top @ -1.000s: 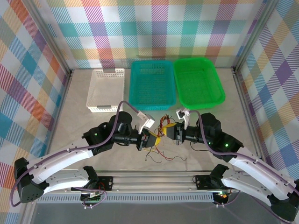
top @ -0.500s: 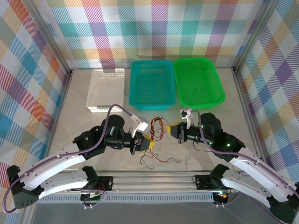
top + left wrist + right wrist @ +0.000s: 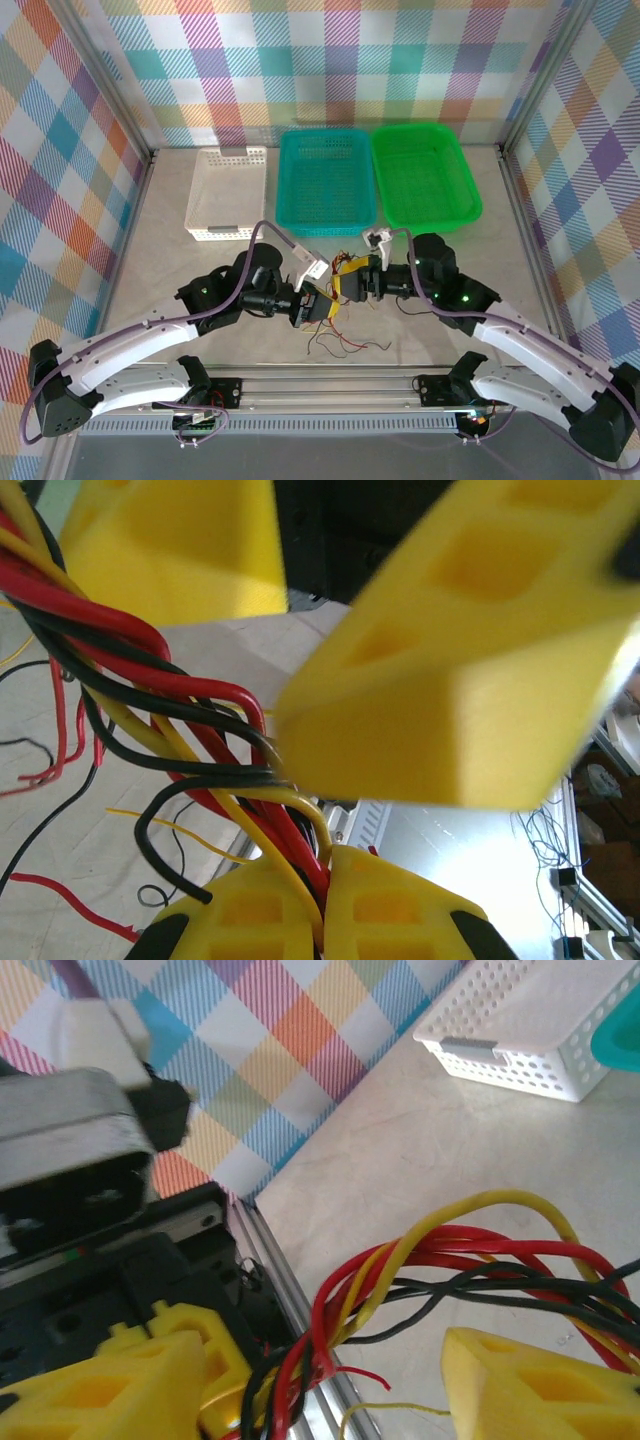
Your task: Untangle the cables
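The bench (image 3: 165, 250) carries a teal basket (image 3: 327, 185) at its far side. Nearer than that basket, the left pincer (image 3: 322, 302) is pressed together, pinching the cables (image 3: 342, 265), a tangled bundle of red, yellow and black. The right pincer (image 3: 325, 1360) stands spread just beside it, with the bundle running between its fingers.

Left arm (image 3: 130, 345) and right arm (image 3: 540, 350): white shells on the long links toward the frame's lower corners, black housings nearer the centre. A purple cable (image 3: 262, 225) loops along each arm. A green light (image 3: 204, 291) sits on each black section. White camera block (image 3: 305, 262) at each wrist. On the left gripper (image 3: 322, 900): bright yellow fingers (image 3: 250, 925), square recesses, black trim at the base.
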Robot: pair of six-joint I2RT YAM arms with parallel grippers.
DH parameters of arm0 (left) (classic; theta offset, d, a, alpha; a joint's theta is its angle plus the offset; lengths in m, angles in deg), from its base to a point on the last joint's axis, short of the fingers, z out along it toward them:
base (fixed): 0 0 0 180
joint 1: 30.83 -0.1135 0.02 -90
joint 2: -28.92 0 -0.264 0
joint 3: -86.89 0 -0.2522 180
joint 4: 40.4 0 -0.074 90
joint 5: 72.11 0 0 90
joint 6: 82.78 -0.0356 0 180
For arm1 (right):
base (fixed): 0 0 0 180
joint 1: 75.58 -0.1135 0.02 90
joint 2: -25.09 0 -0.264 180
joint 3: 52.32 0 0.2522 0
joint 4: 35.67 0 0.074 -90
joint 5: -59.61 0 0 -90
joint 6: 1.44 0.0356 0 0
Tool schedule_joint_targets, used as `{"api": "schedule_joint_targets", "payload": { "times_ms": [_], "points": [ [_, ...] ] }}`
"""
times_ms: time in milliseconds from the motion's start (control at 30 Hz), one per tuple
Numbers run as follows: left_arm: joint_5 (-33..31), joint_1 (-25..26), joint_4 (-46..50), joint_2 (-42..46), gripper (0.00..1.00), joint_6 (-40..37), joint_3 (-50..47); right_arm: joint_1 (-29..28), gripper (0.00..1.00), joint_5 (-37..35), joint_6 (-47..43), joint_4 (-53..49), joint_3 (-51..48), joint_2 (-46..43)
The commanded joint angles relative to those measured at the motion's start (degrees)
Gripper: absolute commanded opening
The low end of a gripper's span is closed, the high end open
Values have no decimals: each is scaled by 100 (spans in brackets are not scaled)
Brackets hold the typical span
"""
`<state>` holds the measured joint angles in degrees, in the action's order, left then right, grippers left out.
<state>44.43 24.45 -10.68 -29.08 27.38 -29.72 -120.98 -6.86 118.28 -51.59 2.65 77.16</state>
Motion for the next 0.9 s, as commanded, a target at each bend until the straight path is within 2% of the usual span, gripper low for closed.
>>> {"api": "schedule_joint_targets", "payload": {
  "times_ms": [0, 133, 200, 233, 300, 400, 467, 533, 633, 700, 867],
  "points": [
    [180, -53, -255, 13, 0, 22, 151, -73, 54, 76, 52, 237, 186, 159],
    [240, -53, -260, -1, 0, 17, 149, -82, 32, 2, 56, 265, 238, 200],
    [220, -53, -275, 37, 0, 18, 128, -82, 4, -99, 48, 229, 238, 200],
    [206, -53, -274, 59, 0, 18, 118, -83, 0, -214, 43, 166, 247, 190],
    [168, -49, -253, 173, 11, 10, 86, -82, 0, -364, 28, 110, 198, 109],
    [141, -53, -227, 357, 34, -1, 0, -82, 0, -613, 63, 64, 111, -61],
    [128, -53, -193, 441, 42, -3, -70, -83, 0, -643, 69, 71, 74, -159],
    [89, -53, -147, 481, 44, -32, -117, -82, 0, -565, 59, 50, 93, -179],
    [105, -53, -179, 491, 38, -31, -194, -82, 0, -435, 80, 43, 131, -145],
    [133, -53, -259, 455, 38, 20, -239, -82, 0, -398, 109, 79, 142, -117],
    [312, -53, -341, 230, 48, 58, -264, -82, 0, -324, 170, 124, 216, -131]
  ]
}}
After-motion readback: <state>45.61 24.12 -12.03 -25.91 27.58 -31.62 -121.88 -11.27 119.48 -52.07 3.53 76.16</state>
